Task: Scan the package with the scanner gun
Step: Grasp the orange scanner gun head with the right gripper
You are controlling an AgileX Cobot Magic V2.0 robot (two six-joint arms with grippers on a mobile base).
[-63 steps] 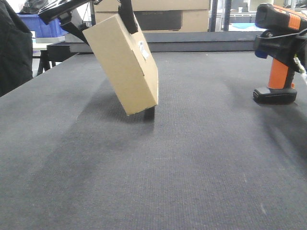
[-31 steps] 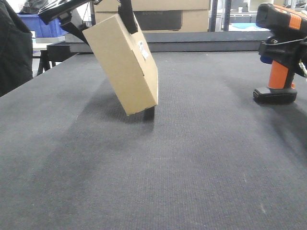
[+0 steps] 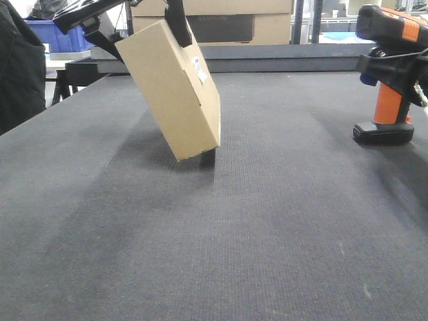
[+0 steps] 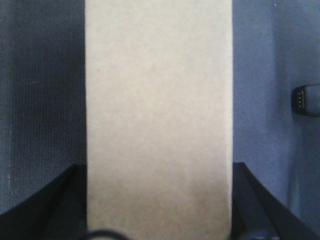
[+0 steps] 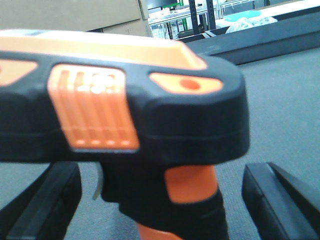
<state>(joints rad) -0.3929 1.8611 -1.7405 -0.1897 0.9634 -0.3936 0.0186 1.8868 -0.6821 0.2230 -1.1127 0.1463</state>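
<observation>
The package (image 3: 172, 88), a plain brown box with a small white label (image 3: 200, 69) on its right face, hangs tilted with its lower corner close to the mat. My left gripper (image 3: 137, 27) is shut on its top end. In the left wrist view the package (image 4: 158, 115) fills the gap between both black fingers (image 4: 252, 197). The scanner gun (image 3: 389, 80) stands upright on its black base at the right. My right gripper (image 3: 396, 67) is open around its orange handle. In the right wrist view the scanner gun (image 5: 150, 115) sits between the fingers (image 5: 40, 200) with a gap on each side.
Dark grey mat (image 3: 267, 227) covers the table. Larger cardboard boxes (image 3: 221, 20) stand behind its far edge, and a blue bin (image 3: 57, 37) lies beyond at far left. A dark garment (image 3: 17, 67) hangs at the left edge. A small black object (image 4: 306, 100) shows at the right of the left wrist view.
The right gripper has shifted slightly at the scanner's handle. The package and left gripper have stayed almost still.
</observation>
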